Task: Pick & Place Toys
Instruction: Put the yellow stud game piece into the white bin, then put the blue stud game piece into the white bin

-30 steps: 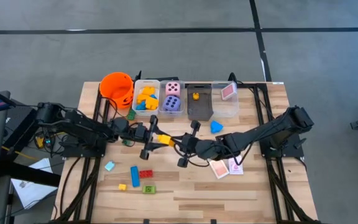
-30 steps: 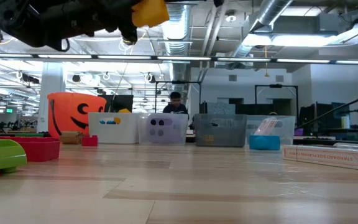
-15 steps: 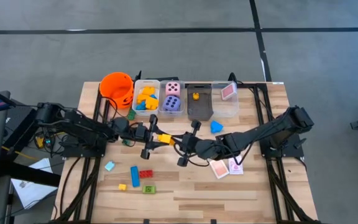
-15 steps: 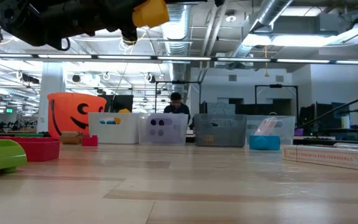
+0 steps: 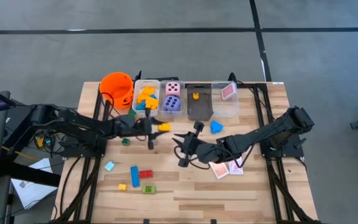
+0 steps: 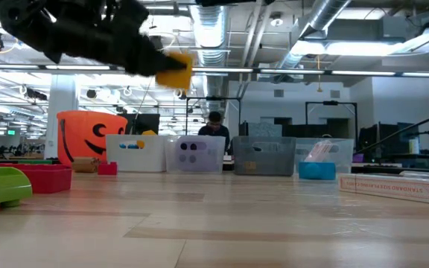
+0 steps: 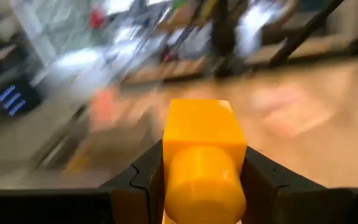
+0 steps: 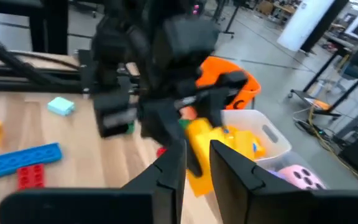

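My left gripper (image 5: pixel 156 127) hovers above the table's middle, just in front of the bins, shut on a yellow block (image 5: pixel 164 127). The low view shows this block (image 6: pixel 174 72) high over the table. My right gripper (image 5: pixel 180 143) stands a little to the block's right and nearer the front. In the right wrist view its fingers (image 8: pixel 173 168) stand open by a narrow gap with nothing between them, and the block (image 8: pixel 201 146) lies beyond them. Loose blocks lie on the near left: blue (image 5: pixel 135 175), red (image 5: pixel 146 173), green (image 5: pixel 149 188). Pink-white cards (image 5: pixel 225 168) lie under my right arm. My left gripper pinches the yellow block by its two opposite sides (image 7: pixel 169 165) between the two fingers (image 7: pixel 145 180). The fingers come about level from the table's left. The block juts out past the fingertips and hangs clear of the table.
Along the far edge stand an orange bucket (image 5: pixel 117 88), a clear bin of yellow and blue blocks (image 5: pixel 146 98), a bin with two dice (image 5: pixel 172 98), a grey bin (image 5: pixel 199 106) and a clear bin with a card (image 5: pixel 227 96). A blue block (image 5: pixel 216 127) lies in front of them.
My left gripper has carried the yellow block away from my right gripper toward the far edge and the bins. It has tipped so that the block sits lower in the low view. My right gripper has kept its place.
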Tool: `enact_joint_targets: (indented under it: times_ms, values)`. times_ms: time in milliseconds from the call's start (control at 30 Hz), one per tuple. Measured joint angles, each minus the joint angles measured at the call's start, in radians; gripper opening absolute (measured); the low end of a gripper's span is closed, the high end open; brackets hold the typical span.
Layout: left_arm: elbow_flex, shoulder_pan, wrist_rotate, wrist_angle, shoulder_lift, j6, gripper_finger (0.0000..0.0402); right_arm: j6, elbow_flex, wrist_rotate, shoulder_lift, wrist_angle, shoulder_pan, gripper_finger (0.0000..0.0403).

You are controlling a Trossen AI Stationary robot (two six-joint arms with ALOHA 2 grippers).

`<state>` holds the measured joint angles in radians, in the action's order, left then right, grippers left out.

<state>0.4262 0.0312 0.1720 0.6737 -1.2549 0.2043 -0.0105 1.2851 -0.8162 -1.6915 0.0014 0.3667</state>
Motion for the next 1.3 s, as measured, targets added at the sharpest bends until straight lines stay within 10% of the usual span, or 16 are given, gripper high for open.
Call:
enact_joint_targets:
  times_ms: [333, 633, 767, 1033, 1300]
  values:
    - [-0.001, 0.085, 0.536, -0.223, 0.153, 0.018, 0.0129, 0.004, 0.0, -0.006, 0.004, -0.032, 0.019, 0.0068]
    - [-0.001, 0.353, 0.544, -0.224, 0.162, 0.088, 0.0132, 0.116, 0.0, -0.108, 0.01, -0.116, 0.064, 0.0065]
    - [-0.001, 0.428, 0.529, -0.222, 0.155, 0.008, 0.0202, 0.121, 0.0, -0.118, 0.07, -0.2, 0.116, 0.0064]
    - [-0.001, 0.453, 0.446, -0.251, 0.155, -0.167, 0.0327, 0.386, 0.0, -0.099, 0.276, -0.569, 0.21, 0.0078]
    - [-0.001, 0.437, 0.322, -0.278, 0.155, -0.349, 0.0345, 0.612, 0.0, 0.02, 0.444, -0.986, 0.318, 0.011]
